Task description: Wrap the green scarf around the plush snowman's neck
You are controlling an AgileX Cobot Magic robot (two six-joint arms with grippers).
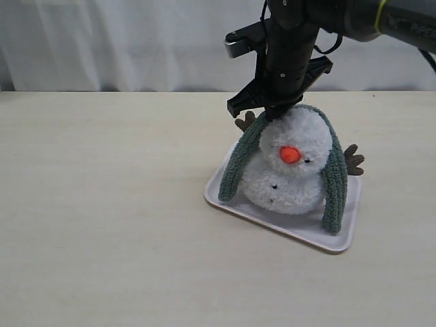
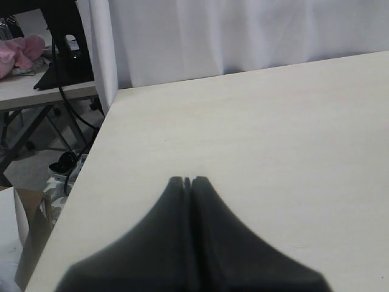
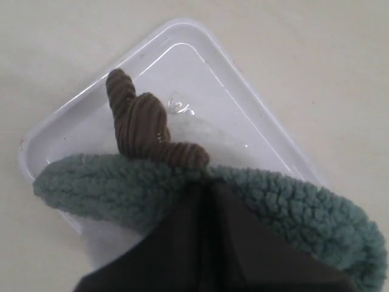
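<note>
Soft, even light over my table, shadows faint; the tray glints; my left pincer looks blurred up close.

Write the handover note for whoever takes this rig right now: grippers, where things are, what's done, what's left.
Left gripper: shut, empty, over bare table; its camera shows none of the job's things.
Right gripper: shut on the middle of the green scarf, at the top of the plush snowman's head.
Things: the snowman sits on the white tray. The scarf is draped over its head, one end hanging down each side to the tray.
Done: scarf laid over the snowman.
Left: bring it down to the snowman's neck and wrap the ends around. No wrap yet.
</note>
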